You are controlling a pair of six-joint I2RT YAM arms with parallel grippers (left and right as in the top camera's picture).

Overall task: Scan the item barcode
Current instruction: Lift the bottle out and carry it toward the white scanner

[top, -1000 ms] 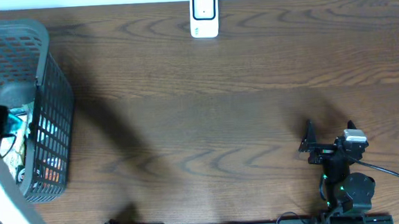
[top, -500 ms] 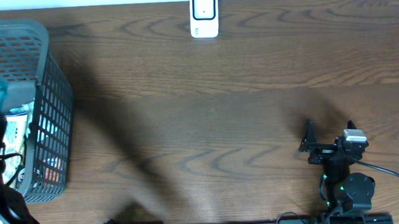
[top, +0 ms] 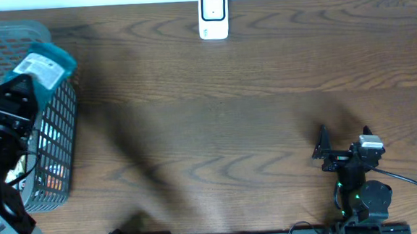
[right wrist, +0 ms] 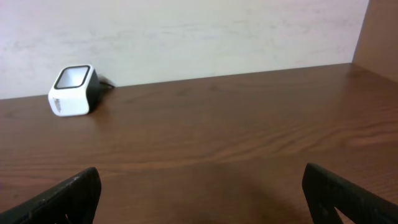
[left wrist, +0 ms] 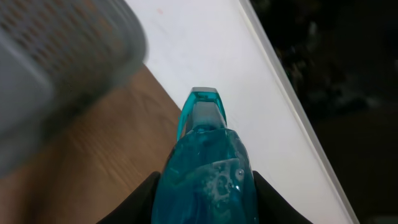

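Table (top: 230, 116) wood. Basket (top: 57, 133) beneath left claw (top: 20, 96). Left claw clamped on teal bottle (top: 46, 65), above basket rim, long axis running out ahead of fingers. Right claw (top: 345, 139) spread wide, empty. Scanner (top: 213, 15) well off to left claw's right, slightly ahead. Overhead shows white label (top: 37, 66) facing up; left wrist view shows only cap end.
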